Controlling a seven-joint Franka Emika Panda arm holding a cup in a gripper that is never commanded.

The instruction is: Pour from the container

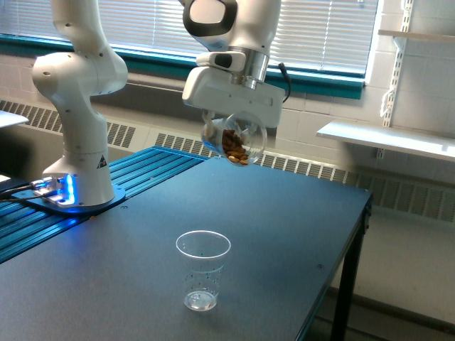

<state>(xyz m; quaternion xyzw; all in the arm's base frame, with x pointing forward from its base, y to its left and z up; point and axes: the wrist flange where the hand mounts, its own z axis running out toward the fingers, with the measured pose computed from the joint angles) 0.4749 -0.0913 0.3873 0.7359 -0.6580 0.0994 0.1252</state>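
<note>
The container [234,141], a clear round-bodied jar with brown nuts inside, hangs tilted on its side under the white arm, well above the table. My gripper [229,128] is shut on it, its fingers mostly hidden by the jar and the hand housing. The nuts lie against the jar's lower wall. Below and toward the front stands a clear tapered cup [202,271] with small printed marks, upright on the dark table [284,234]. The jar hangs above and behind that cup, slightly toward the exterior view's right.
The arm's white base [77,177] with blue lights stands at the exterior view's left on a blue ribbed surface [142,167]. The table edge [359,213] drops off at the right. A white shelf [387,138] juts from the back wall.
</note>
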